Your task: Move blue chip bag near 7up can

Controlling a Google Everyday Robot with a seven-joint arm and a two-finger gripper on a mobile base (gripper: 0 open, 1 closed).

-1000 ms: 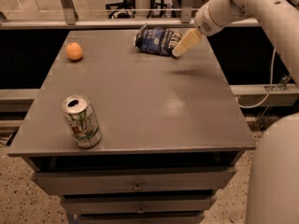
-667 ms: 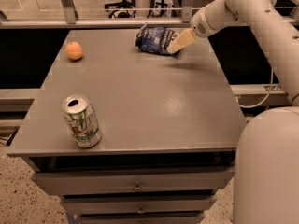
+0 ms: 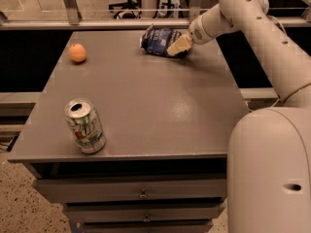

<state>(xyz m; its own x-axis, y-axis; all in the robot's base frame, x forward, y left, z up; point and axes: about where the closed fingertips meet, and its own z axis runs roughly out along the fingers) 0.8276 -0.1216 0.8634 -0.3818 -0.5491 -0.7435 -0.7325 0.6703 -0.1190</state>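
Nearest, at the right edge, stands the robot's body, a smooth, rounded white shell with a matte finish. To its left are the drawers under the table, flat grey fronts stacked one above another, all closed, each with a small metal pull.

The table has a flat, dull grey top with a faint sheen and square edges. Near its front left corner the 7up can stands upright, a short aluminium cylinder, white and green with a red-orange mark. Its silver top shows a dark opening; what is inside cannot be seen.

Far back on the left lies a small, round orange fruit, well apart from the can.

The blue chip bag lies at the far edge of the table, right of centre. It is crinkled dark-blue foil with white lettering and pale edges, puffed and uneven in shape. It is well apart from the can, diagonally across the top.

The gripper, pale cream and wedge-shaped, rests against the bag's right end, touching it. Whether it has hold of the bag cannot be told. The white arm, made of smooth tubular segments, reaches it from the far right.
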